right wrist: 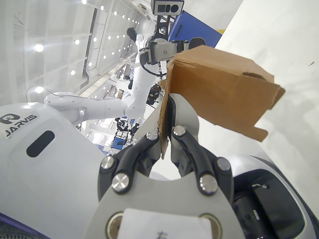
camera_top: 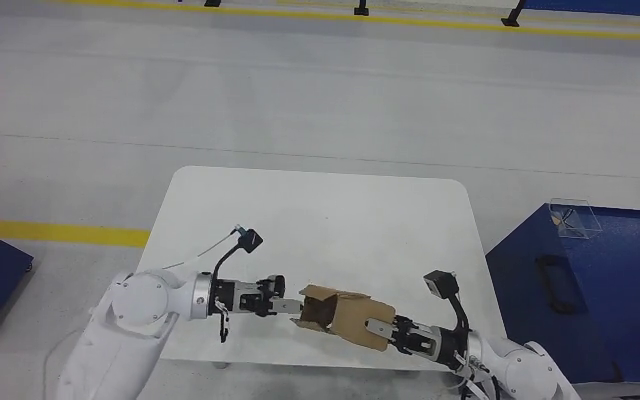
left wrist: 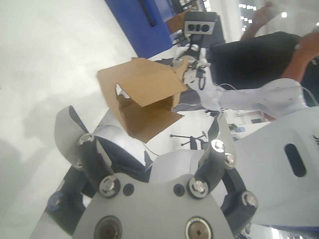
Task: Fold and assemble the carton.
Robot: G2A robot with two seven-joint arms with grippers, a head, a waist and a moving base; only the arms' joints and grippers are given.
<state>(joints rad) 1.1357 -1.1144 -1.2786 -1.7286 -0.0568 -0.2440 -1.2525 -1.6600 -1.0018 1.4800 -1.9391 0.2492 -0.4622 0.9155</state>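
— Where's the carton (camera_top: 345,314), and how does it lie?
— Over the near edge of the table (camera_top: 320,220), long axis running across from arm to arm, open mouth facing the left gripper (left wrist: 142,119)
— And the claws?
— The right gripper (right wrist: 170,100) is pinched on an end flap, plain in its wrist view but hard to make out from the top. The left fingers (left wrist: 71,130) stand spread, with the carton just beyond them
— Resting on the table?
— No, held up in the air by the right gripper
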